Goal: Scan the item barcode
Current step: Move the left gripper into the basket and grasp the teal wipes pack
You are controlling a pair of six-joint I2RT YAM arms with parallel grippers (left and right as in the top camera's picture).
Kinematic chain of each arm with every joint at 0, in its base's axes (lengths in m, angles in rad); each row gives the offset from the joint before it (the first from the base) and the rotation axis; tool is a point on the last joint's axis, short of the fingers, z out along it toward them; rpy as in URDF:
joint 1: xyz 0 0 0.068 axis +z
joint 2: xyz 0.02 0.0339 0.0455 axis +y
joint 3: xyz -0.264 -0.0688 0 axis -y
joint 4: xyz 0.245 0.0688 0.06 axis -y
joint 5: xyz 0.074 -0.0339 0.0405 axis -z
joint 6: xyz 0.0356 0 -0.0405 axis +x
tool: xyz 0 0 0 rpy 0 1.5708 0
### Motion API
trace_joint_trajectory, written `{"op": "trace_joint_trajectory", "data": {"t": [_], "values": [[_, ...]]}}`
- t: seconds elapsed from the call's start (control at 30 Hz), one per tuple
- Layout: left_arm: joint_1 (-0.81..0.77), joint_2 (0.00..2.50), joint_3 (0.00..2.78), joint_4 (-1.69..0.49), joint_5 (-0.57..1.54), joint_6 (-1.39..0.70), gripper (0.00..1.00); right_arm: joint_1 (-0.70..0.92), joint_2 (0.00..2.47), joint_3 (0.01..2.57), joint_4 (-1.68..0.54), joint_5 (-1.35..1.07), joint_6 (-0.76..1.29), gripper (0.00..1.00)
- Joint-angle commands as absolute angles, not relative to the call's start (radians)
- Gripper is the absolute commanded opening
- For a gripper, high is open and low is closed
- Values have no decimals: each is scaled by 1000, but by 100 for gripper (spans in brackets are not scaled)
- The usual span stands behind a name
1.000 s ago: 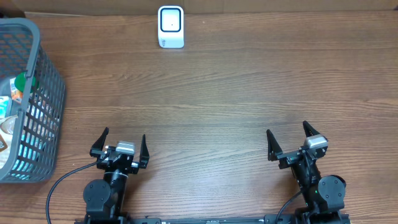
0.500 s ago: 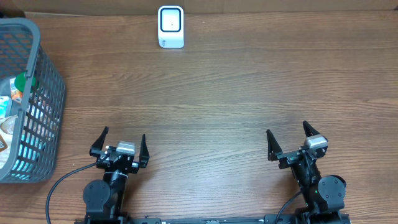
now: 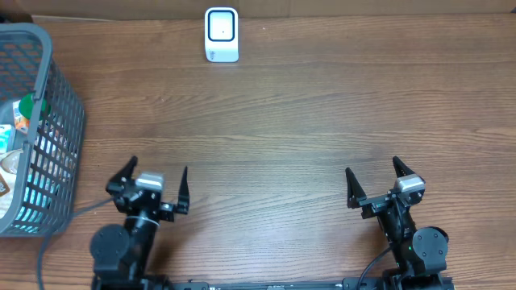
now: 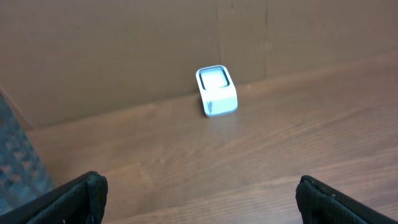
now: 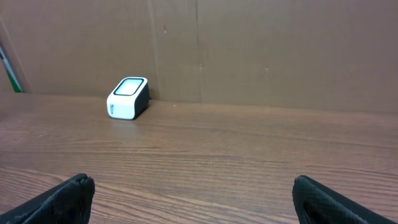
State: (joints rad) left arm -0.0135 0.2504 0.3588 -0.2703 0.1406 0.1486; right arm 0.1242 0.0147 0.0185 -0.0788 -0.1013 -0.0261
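Obs.: the right arm is parked, and the left arm has begun to move, at the 6 o'clock edge of the brown wood-grain table [image 3: 306, 121]. The left gripper [image 3: 157, 171] has its jaws spread wide with nothing between them. The right gripper [image 3: 372, 169] is the same, spread and empty.

Task item: not yet out on the table. The only candidates are the packaged goods [image 3: 12, 137] lying in the grey plastic mesh basket [image 3: 71, 137] at the 9 o'clock edge. One of them has a green cap. No barcode face can be made out, and how any single package lies cannot be told through the mesh.

Key relation: the basket is near the left gripper, at about its 10 o'clock. It is well apart from the right gripper, with the whole table width between them. The basket's long side runs 12 to 6, and its open top faces up.

The white box-shaped barcode scanner [image 3: 221, 34] stands at the 12 o'clock edge, near the backboard. It is at about 1 o'clock from the left gripper and 11 o'clock from the right one.

Judgement: the left arm is the one to make the pick. It would swing toward 10 o'clock and come down over the basket rim from above.
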Motion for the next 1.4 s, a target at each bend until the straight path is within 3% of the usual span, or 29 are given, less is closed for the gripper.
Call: {"op": "trace_joint_trajectory", "data": {"t": [0.0,0.1,0.27,0.4,0.57,1.0,1.37], "values": [[-21,459,614,-375,178,126,100,123,3,8,-74,-105,-27,100],[-21,616,804,-511,177,126,100,123,3,8,-74,-105,-27,100],[-21,987,1308,-936,186,126,100,123,3,8,-74,-105,-27,100],[-21,1216,1598,-1170,286,126,100,123,3,8,-74,-105,-27,100],[-21,1367,1660,-1155,471,126,100,123,3,8,-74,-105,-27,100],[51,1488,1737,-1091,468,99,100,123,3,8,-74,-105,-27,100],[602,1488,1935,-1172,464,-157,100,123,3,8,-74,-105,-27,100]]}}
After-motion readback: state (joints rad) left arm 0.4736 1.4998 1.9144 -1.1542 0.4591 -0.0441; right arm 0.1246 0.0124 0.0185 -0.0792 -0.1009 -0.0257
